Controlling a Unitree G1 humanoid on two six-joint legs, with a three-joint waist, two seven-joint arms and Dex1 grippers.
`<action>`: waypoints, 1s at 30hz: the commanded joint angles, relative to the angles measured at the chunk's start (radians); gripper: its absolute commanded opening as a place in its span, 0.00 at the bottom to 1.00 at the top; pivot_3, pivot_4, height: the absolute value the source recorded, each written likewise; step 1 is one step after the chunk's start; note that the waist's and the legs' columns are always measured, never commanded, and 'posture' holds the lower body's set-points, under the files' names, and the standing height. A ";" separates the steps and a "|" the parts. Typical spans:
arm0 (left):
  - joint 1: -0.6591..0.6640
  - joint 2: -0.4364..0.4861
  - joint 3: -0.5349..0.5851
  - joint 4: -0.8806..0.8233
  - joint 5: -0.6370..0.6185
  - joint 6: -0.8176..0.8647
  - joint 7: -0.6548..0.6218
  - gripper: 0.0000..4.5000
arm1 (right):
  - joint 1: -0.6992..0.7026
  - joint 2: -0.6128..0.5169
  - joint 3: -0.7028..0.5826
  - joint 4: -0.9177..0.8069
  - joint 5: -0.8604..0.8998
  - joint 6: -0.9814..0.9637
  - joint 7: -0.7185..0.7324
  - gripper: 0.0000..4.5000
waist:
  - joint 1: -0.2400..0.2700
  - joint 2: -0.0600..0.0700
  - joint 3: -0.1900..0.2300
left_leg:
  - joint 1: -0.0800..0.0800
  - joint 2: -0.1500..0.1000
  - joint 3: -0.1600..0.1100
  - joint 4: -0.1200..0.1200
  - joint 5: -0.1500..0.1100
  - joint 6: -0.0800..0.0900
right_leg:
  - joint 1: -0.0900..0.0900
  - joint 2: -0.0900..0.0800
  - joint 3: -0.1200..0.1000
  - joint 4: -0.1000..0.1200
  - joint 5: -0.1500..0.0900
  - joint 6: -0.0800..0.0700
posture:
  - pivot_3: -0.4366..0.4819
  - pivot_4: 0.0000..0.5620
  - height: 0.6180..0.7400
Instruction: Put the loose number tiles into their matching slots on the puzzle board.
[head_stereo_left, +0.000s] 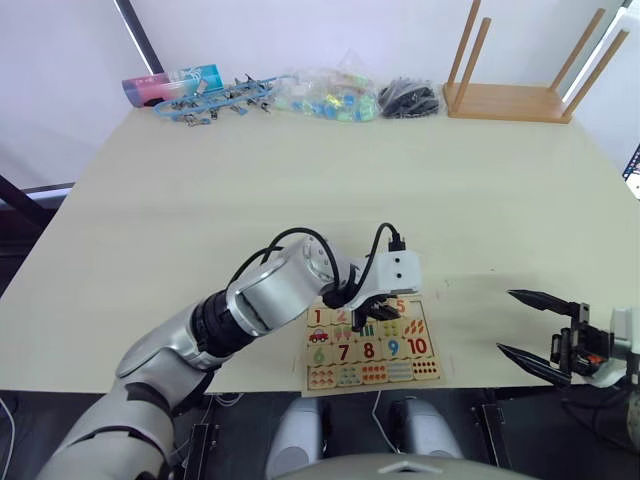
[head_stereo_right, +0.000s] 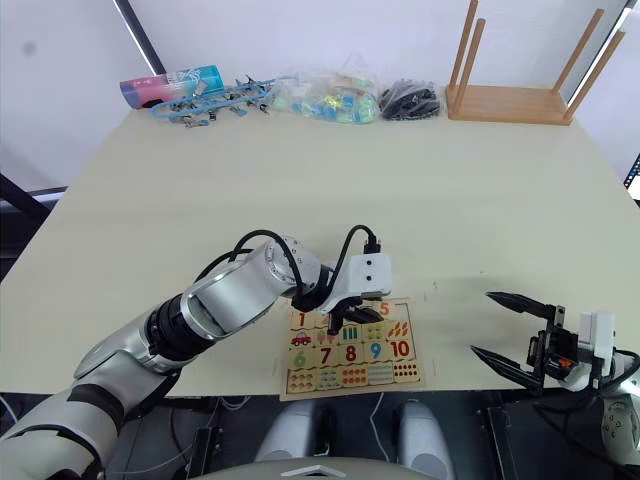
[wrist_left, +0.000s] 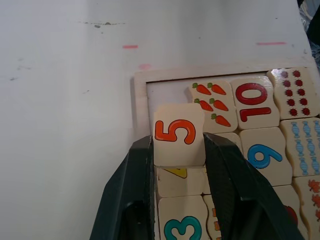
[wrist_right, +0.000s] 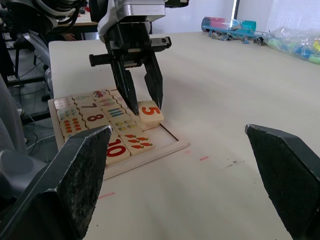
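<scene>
The puzzle board (head_stereo_left: 370, 388) lies near the table's front edge, most of its squares filled with tiles. My left gripper (wrist_left: 177, 141) is shut on the orange 5 tile (wrist_left: 175, 132). It holds the tile tilted over the yellow 4 tile (wrist_left: 175, 173), beside the empty corner slot (wrist_left: 167, 92) of the first row. The green 3 (wrist_left: 182, 227) and the red 1 (head_stereo_left: 317, 317) sit in that same row. My right gripper (head_stereo_left: 505, 320) hangs open to the right of the board with nothing between its fingers.
Along the table's far edge lie a colourful tube (head_stereo_left: 170, 85), blue clips (head_stereo_left: 215, 100), a bag of coloured pieces (head_stereo_left: 330, 95), a black cable bundle (head_stereo_left: 408, 98) and an upturned wooden stool (head_stereo_left: 510, 100). Bare tabletop surrounds the board.
</scene>
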 joint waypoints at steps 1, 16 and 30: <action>-0.017 -0.013 -0.012 -0.009 0.008 -0.017 0.006 0.21 | -0.003 -0.005 -0.013 -0.010 0.009 -0.014 0.001 1.00 | 0.000 0.000 0.000 | 0.000 0.000 0.000 0.000 0.000 0.000 | 0.000 0.000 0.000 0.000 0.000 0.000 | 0.48 0.27 0.98; -0.023 -0.029 -0.050 0.040 0.045 -0.084 -0.008 0.21 | 0.014 -0.003 -0.020 -0.011 0.006 -0.022 0.001 1.00 | 0.000 0.000 0.000 | 0.000 0.000 0.000 0.000 0.000 0.000 | 0.000 0.000 0.000 0.000 0.000 0.000 | 0.48 0.27 0.98; -0.028 -0.053 -0.085 0.072 0.083 -0.126 -0.014 0.21 | 0.036 -0.002 -0.025 -0.031 0.010 -0.027 -0.012 1.00 | 0.000 0.000 0.000 | 0.000 0.000 0.000 0.000 0.000 0.000 | 0.000 0.000 0.000 0.000 0.000 0.000 | 0.48 0.27 0.98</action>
